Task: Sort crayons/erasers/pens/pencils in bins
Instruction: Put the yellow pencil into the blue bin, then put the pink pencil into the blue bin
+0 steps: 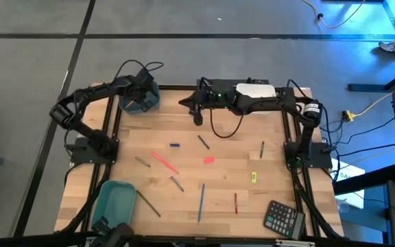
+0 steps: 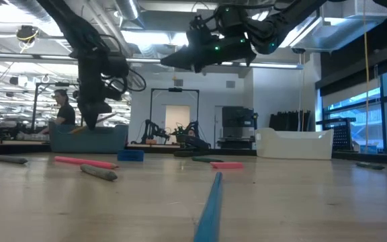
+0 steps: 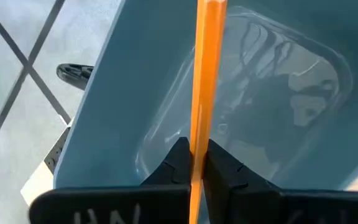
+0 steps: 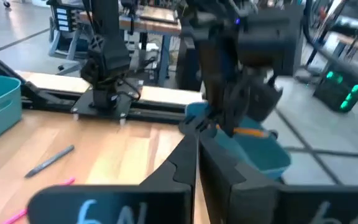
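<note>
My left gripper [image 3: 194,152] hangs over the squarish blue-grey bin [image 1: 141,101] at the table's far left, shut on an orange pencil [image 3: 205,74]. My right gripper [image 4: 194,149] is shut on nothing, high above the far middle of the table [image 1: 184,103], pointing toward the left arm. The white bin [image 1: 256,89] stands at the far edge under the right arm. On the wood lie a pink-red pencil [image 1: 164,162], a blue pencil [image 1: 201,202], a pink eraser [image 1: 209,160], several dark pens such as one [image 1: 203,142], and a dark red pen [image 1: 236,203]. The teal bin [image 1: 115,202] sits near left. My left gripper pinches the orange pencil's shaft [image 3: 197,134] between its two fingers. The fingers slant down from above, and the pencil lies across them, sticking out sideways at their tips. Its free length [image 4: 251,132] hangs over the blue-grey bin, clear of the table; its far end is out of frame.
A black calculator [image 1: 283,218] lies at the near right corner, a small yellow thing [image 1: 254,177] right of centre, a small blue block [image 1: 175,145] toward the far left. A person [image 2: 64,107] stands in the room behind the table.
</note>
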Motion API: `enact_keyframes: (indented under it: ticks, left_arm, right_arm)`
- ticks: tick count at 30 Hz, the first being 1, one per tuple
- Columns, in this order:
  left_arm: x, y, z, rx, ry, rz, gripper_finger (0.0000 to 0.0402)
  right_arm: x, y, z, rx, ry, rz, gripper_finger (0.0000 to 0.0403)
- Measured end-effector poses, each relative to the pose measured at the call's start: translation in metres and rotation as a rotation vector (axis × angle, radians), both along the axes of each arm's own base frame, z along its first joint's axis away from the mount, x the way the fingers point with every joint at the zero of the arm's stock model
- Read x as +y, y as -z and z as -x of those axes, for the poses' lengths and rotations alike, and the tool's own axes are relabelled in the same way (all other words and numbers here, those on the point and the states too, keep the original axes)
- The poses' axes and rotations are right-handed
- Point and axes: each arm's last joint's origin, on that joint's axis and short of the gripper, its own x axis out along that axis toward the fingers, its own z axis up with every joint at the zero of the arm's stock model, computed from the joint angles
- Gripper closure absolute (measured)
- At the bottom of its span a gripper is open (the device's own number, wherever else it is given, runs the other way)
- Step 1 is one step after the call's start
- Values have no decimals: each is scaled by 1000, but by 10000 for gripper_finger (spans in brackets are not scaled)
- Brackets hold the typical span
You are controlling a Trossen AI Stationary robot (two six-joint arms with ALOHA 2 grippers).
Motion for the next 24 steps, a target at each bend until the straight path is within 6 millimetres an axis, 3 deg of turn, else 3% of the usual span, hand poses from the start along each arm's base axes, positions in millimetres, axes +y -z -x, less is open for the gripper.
enact_keyframes:
  ticks: [14, 24]
  left_arm:
    - [10, 27, -8, 88, 71, 94, 355]
    - [13, 28, -8, 139, 51, 55, 297]
  right_arm:
    - [-1, 3, 0, 28, 24, -54, 381]
    - [-2, 5, 1, 48, 28, -61, 381]
